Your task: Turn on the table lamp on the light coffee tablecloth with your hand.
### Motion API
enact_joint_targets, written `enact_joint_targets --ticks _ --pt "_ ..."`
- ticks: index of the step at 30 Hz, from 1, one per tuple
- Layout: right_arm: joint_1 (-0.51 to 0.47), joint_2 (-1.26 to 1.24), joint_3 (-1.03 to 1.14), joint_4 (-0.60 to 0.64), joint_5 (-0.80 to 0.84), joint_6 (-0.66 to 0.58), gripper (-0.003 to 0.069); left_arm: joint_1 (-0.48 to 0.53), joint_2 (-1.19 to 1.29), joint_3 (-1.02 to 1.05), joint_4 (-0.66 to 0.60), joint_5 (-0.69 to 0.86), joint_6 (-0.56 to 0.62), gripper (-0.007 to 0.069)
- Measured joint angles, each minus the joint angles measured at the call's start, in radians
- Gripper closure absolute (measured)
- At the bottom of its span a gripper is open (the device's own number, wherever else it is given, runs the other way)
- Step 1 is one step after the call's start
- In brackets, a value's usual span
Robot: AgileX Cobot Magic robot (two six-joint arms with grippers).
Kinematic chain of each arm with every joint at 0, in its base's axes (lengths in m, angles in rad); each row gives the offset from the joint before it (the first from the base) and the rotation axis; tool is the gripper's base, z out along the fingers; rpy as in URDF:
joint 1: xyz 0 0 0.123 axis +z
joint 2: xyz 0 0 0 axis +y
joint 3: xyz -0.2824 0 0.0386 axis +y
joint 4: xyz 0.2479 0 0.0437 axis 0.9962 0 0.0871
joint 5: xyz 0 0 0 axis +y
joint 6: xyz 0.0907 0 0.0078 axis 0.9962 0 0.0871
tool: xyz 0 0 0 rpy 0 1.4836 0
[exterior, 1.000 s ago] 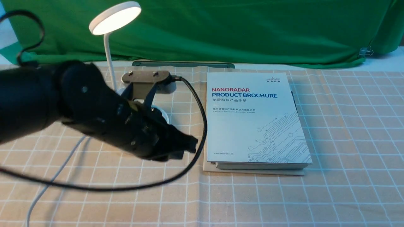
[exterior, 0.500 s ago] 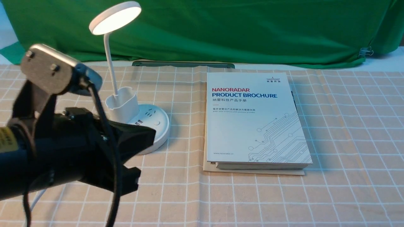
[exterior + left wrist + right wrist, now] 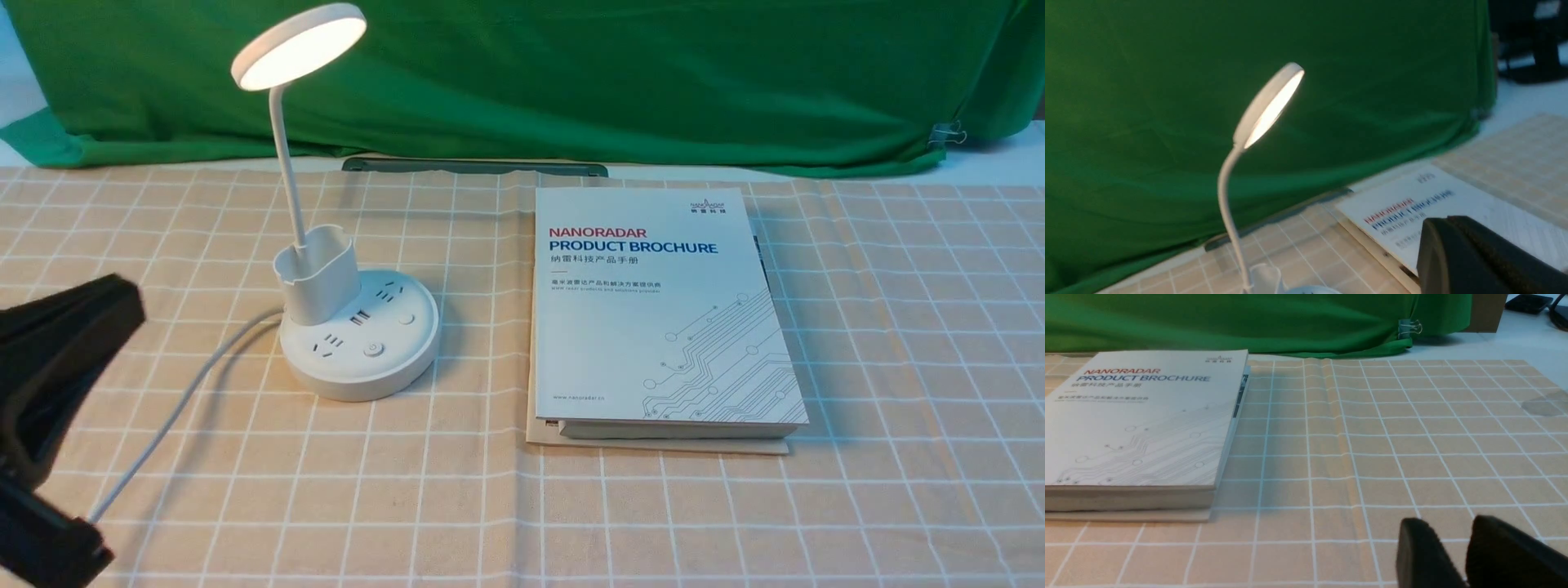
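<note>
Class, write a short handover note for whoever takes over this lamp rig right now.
Left gripper: closed, empty, clear of the lamp.
Right gripper: fingers slightly apart, nothing between them.
Table lamp: upright on the light coffee tablecloth, left of the brochure.
Done: lamp is lit.
Left: probably nothing but parking the arms; avoid pressing its buttons again.

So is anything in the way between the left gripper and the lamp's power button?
Nothing visible stands between the left gripper and the power button; only the lamp's cord runs low across the cloth there.
</note>
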State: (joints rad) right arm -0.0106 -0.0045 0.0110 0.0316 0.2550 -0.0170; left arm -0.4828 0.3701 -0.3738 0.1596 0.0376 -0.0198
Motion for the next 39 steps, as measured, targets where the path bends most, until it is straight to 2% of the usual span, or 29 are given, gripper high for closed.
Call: enact_joint_targets --ticks 2,9,12,14,17,19,26,39 --pt "0.0 0.0 0.0 0.0 0.0 0.0 0.0419 0.085 -0.113 0.111 0.018 -0.071 -0.062 0.0624" --pt "0.0 0.0 0.0 0.0 0.0 0.0 0.0419 0.275 -0.355 0.348 -0.024 -0.084 -0.109 0.0624" --pt "0.0 0.0 0.0 0.0 -0.001 0.0 0.0419 0.326 -0.368 0.376 -0.058 -0.038 -0.11 0.0624" --pt "0.0 0.0 0.0 0.0 0.0 0.0 0.0419 0.35 -0.369 0.378 -0.077 0.063 -0.112 0.0624" --pt "0.0 0.0 0.0 0.0 0.0 0.0 0.0419 0.357 -0.369 0.379 -0.112 0.182 -0.102 0.0624" --pt "0.0 0.0 0.0 0.0 0.0 0.0 0.0419 0.358 -0.369 0.379 -0.122 0.2 -0.092 0.0624" --pt "0.0 0.0 0.0 0.0 0.0 0.0 0.0419 0.358 -0.369 0.379 -0.173 0.195 -0.076 0.0624" --pt "0.0 0.0 0.0 0.0 -0.001 0.0 0.0419 0.358 -0.373 0.379 -0.177 0.185 -0.057 0.0624"
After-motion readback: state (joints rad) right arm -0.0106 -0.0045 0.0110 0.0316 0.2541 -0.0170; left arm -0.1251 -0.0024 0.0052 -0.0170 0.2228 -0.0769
